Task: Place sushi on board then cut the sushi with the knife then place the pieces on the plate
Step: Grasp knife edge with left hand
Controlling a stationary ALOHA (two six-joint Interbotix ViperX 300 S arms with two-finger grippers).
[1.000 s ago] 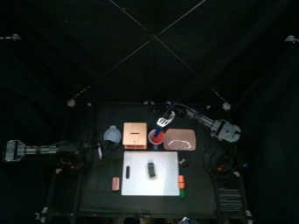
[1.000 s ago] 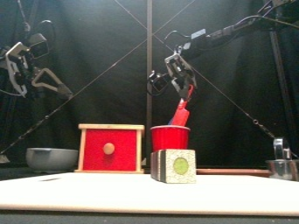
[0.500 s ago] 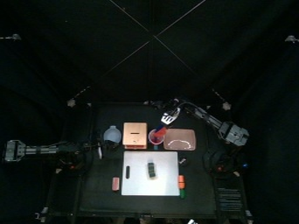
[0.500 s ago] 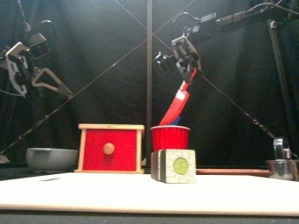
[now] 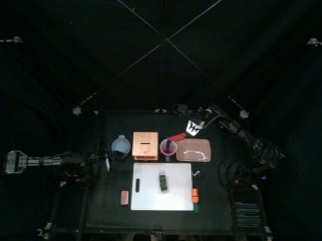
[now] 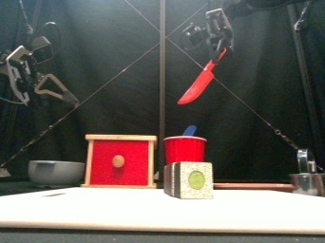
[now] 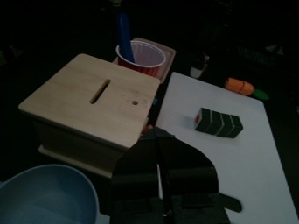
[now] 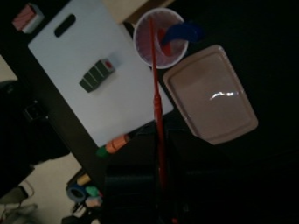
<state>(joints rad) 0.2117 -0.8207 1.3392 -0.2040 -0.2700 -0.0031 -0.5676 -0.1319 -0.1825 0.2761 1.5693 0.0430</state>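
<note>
A: What's at the left edge?

B: The left pincer [image 5: 101, 162] hangs at the black counter's [image 5: 104, 215] left side, well apart from the things; it is shut. Next come the blue-grey two-handled bowl [image 6: 56, 172], the pale wooden box with a red drawer front [image 6: 121, 161] and the red plastic cup [image 6: 185, 150], with a blue toy knife [image 6: 189, 131] standing in it.

A: And the sushi?

B: The dark green toy sushi roll [image 5: 165, 182] lies midway on the white cutting board [image 5: 149, 202] — bare board on every side. High above the cup, the right pincer [image 6: 216, 40] is clamped on the red toy knife [image 6: 197, 87], its blade slanting down, clear of the rim. Rightward, the flat pink tray [image 5: 193, 151] lies just behind the board's back edge, beside the cup.
</note>
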